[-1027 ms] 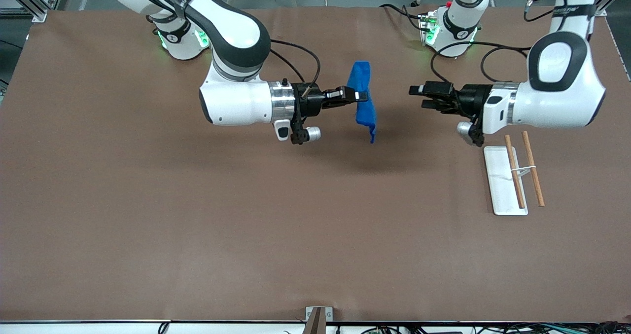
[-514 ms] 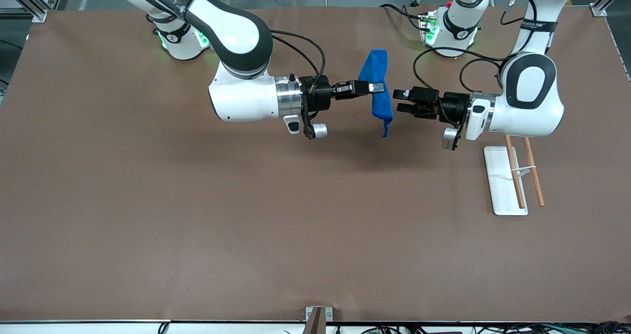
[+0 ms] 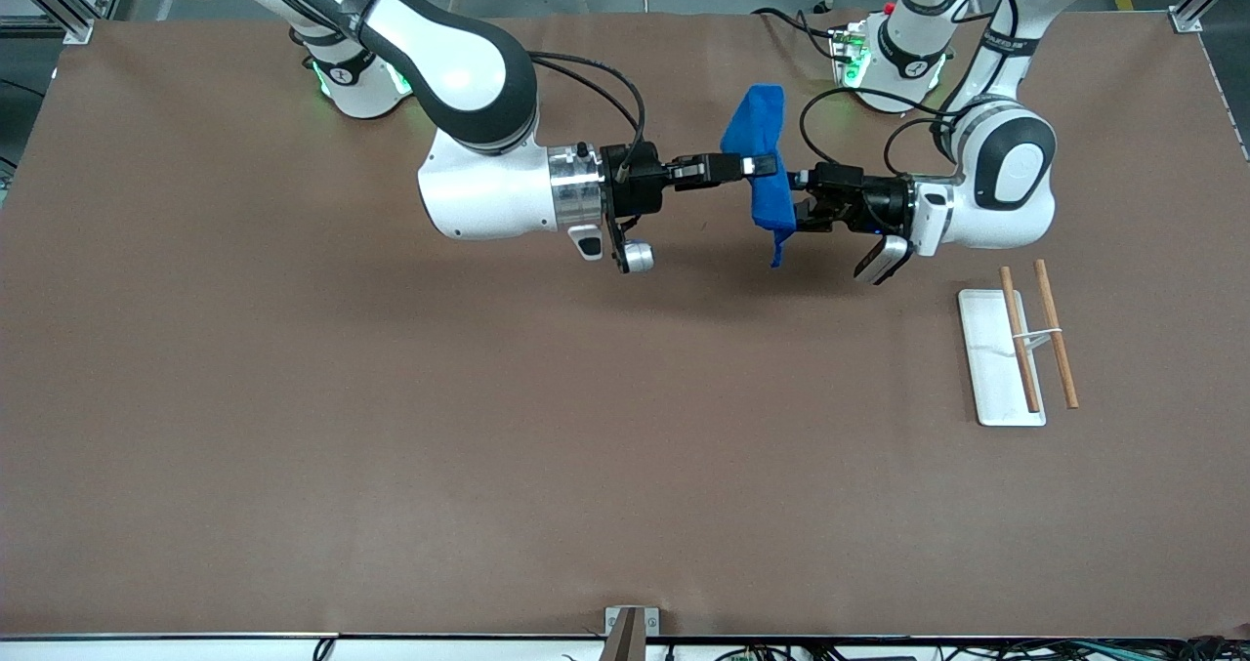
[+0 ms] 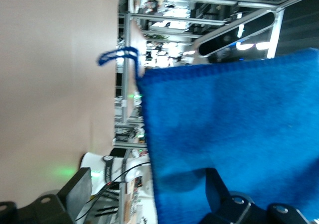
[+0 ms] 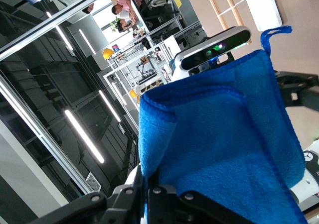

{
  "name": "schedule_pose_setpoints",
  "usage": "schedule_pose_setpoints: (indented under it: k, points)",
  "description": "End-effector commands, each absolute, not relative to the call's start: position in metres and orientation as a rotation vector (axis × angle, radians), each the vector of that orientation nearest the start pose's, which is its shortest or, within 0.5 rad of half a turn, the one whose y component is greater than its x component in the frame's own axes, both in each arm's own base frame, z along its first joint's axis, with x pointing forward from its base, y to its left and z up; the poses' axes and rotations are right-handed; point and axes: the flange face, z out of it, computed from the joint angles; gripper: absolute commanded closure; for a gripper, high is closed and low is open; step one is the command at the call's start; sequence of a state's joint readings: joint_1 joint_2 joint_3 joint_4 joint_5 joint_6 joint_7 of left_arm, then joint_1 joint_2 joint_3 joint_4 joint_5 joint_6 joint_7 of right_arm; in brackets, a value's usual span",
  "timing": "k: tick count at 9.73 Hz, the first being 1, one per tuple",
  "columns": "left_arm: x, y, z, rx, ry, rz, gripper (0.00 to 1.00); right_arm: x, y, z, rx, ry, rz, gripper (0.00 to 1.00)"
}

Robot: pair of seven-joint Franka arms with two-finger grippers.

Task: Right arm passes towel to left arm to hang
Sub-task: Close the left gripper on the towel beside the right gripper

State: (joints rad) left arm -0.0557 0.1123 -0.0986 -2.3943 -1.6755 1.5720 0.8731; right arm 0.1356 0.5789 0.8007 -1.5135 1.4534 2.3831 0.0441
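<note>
The towel (image 3: 767,168) hangs in the air over the middle of the tabletop (image 3: 391,427), pinched by the right tool (image 3: 757,165), whose 2 fingers are clamped together on a fold near the cloth's middle. The cloth droops below that pinch and stands up a little above it, with its small loop (image 4: 117,56) dangling free at 1 corner. That sag reads as a light, soft, limp fabric with a plush, grippy nap: it should not slip from a firm pinch, but it will not hold any shape and will swing when moved.

The left tool (image 3: 803,200) is right at the towel's face, on the side toward the left arm's end of the tabletop, with its fingers (image 4: 75,191) spread wide apart and the cloth still in front of them, not yet clamped. A good hold seems to be a doubled layer just beside the right tool's pinch, clear of its fingertips, or the edge near the loop, so the length hangs free for draping.

The white rack (image 3: 996,353) with 2 wooden rails (image 3: 1055,344) stands near the left arm, nearer to the front camera than both tools.
</note>
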Motion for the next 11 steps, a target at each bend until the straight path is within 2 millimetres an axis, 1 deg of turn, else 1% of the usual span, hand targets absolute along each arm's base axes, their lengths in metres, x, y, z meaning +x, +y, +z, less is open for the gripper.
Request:
schedule_pose_setpoints:
  k: [1, 3, 4, 5, 7, 8, 9, 10, 11]
  points:
    - [0.442, -0.166, 0.315, 1.400, 0.035, -0.050, 0.01, 0.513, 0.516, 0.468, -1.582, 0.291, 0.483, 0.99]
    - [0.437, -0.155, 0.312, 1.351, 0.018, 0.027, 0.03, 0.516, 0.514, 0.468, -1.581, 0.294, 0.480, 0.99]
    - [0.439, -0.156, 0.313, 1.334, 0.034, 0.047, 0.04, 0.518, 0.512, 0.469, -1.580, 0.294, 0.475, 0.99]
    - [0.440, -0.158, 0.310, 1.327, 0.041, 0.055, 0.04, 0.519, 0.510, 0.469, -1.580, 0.296, 0.472, 0.99]
    - [0.436, -0.170, 0.300, 1.321, 0.033, 0.058, 0.05, 0.519, 0.511, 0.471, -1.578, 0.295, 0.470, 0.99]
    - [0.436, -0.174, 0.298, 1.311, 0.039, 0.066, 0.05, 0.518, 0.512, 0.471, -1.579, 0.294, 0.471, 0.99]
    - [0.435, -0.176, 0.292, 1.309, 0.044, 0.066, 0.05, 0.519, 0.511, 0.470, -1.581, 0.301, 0.464, 0.99]
    - [0.434, -0.182, 0.289, 1.304, 0.043, 0.071, 0.05, 0.519, 0.512, 0.471, -1.582, 0.303, 0.460, 0.99]
    - [0.434, -0.183, 0.285, 1.304, 0.051, 0.079, 0.07, 0.519, 0.512, 0.470, -1.584, 0.306, 0.457, 0.99]
